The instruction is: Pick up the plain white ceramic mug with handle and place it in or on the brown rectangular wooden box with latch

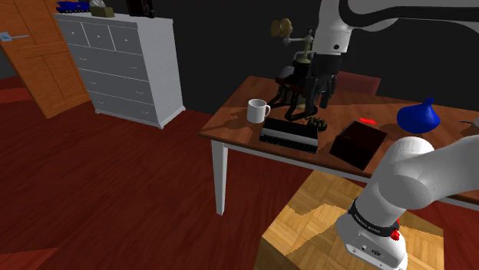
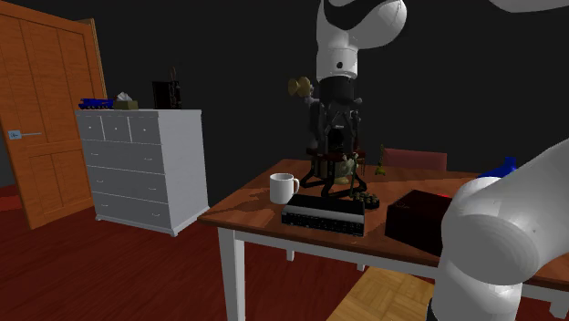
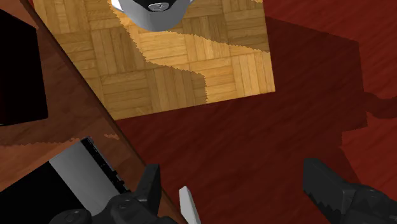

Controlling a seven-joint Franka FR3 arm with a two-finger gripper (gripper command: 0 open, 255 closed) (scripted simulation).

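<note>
Gripper [image 3: 236, 188]: I saw fingers apart, empty; table [image 3: 67, 124] edge beside 1 finger.
Mug [image 1: 258, 111]: upright near that edge, apart from black keyboard [image 1: 289, 136].

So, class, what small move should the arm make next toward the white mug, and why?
Probably carry the open gripper toward the shoulder view's left, over the plain white handled mug. The mug stands untouched near a corner of the brown wooden table, while the gripper hangs apart from it, clasping nothing.
</note>
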